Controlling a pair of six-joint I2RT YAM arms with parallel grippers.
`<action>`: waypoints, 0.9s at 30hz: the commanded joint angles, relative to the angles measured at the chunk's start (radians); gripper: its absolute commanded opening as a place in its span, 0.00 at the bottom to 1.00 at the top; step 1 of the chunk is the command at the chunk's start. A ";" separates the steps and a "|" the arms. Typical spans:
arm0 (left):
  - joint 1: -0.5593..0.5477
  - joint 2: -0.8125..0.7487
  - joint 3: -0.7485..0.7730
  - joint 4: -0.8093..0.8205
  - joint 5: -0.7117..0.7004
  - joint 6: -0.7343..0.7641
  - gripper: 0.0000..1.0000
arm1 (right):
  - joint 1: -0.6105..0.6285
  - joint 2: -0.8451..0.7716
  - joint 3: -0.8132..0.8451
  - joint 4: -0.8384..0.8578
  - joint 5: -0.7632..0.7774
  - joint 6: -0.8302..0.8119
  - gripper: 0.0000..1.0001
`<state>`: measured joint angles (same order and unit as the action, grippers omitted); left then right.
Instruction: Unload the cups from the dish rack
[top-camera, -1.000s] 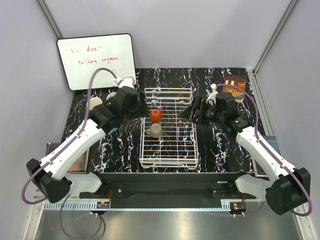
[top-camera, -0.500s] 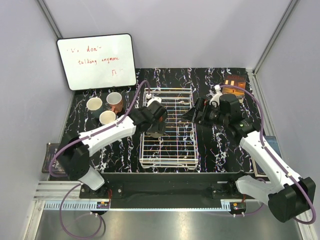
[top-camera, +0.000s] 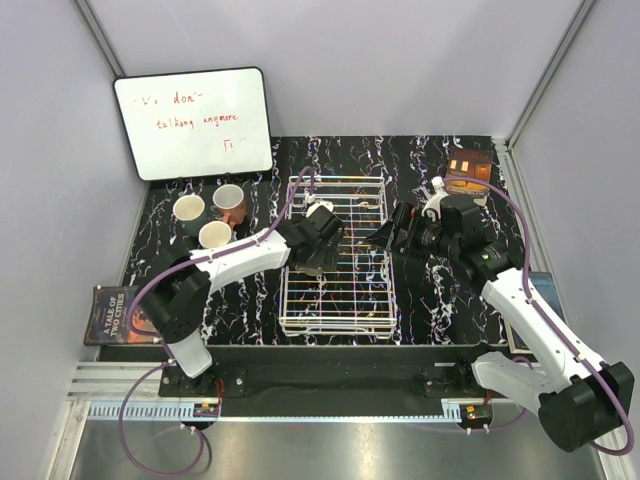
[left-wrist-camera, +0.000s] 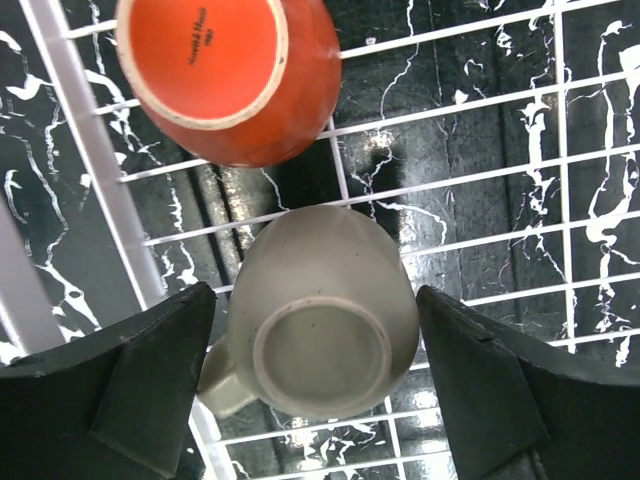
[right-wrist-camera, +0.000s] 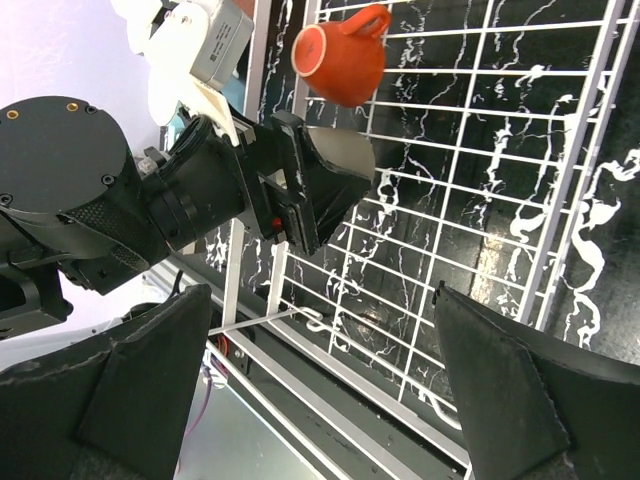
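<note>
1. Target: the taupe mug (left-wrist-camera: 325, 325) sits base-up in the dish rack (top-camera: 335, 332), straight below my left jaws. They are spread wide on either side of it, and its handle juts toward one finger.
2. The red mug (left-wrist-camera: 225, 75), also inverted, lies just beside it.
3. My right jaws hang spread and empty off the rack's side, farther away.
4. The overhead view hides both mugs under my left wrist; the right wrist view shows the red one and part of the taupe one.

Left gripper (left-wrist-camera: 320, 360) spread wide, facing down; right gripper (right-wrist-camera: 320, 390) spread.
</note>
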<state>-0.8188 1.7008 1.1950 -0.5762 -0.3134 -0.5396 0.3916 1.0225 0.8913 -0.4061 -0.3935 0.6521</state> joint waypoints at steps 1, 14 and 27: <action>0.007 -0.001 -0.012 0.062 0.036 -0.002 0.83 | -0.003 -0.013 0.003 0.000 0.033 -0.011 0.99; 0.006 -0.020 -0.037 0.064 0.051 0.003 0.01 | -0.003 0.004 0.014 0.003 0.033 -0.025 0.99; 0.007 -0.253 0.064 0.033 0.086 0.004 0.00 | -0.003 0.002 0.061 0.000 0.041 -0.028 0.99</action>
<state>-0.8154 1.5898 1.1511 -0.5648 -0.2611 -0.5323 0.3916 1.0298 0.8917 -0.4137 -0.3744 0.6392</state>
